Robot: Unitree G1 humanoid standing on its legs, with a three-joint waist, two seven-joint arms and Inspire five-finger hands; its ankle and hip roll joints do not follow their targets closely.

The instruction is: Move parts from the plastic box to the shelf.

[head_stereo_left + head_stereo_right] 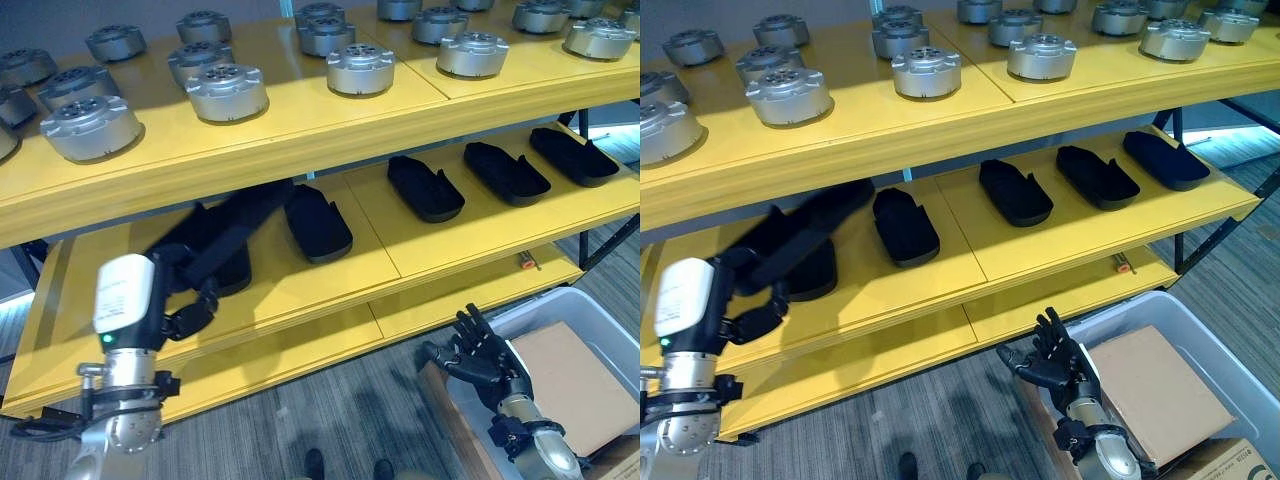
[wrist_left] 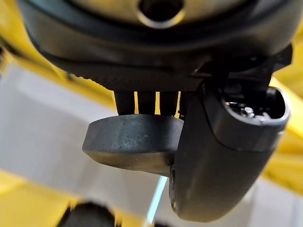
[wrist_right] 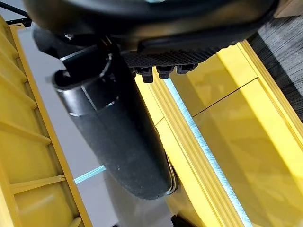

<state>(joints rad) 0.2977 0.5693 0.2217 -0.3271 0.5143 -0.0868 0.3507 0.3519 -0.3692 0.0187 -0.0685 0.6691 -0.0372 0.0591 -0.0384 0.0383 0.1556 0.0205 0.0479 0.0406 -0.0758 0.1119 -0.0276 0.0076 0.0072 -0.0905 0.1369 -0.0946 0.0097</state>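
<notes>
Black part (image 2: 132, 142) pinched in left robot hand (image 2: 222, 156) at middle shelf (image 1: 300, 290).

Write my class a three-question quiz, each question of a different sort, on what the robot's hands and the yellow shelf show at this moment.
1. True or false: the left hand holds a flat black oblong part.
2. Which yellow shelf board carries black parts? A upper, B middle.
3. Fill in: the right hand, fingers spread, is beside the grey plastic ___.

Key: 1 true; 2 B, since the upper board holds round silver metal parts; 3 box.
</notes>
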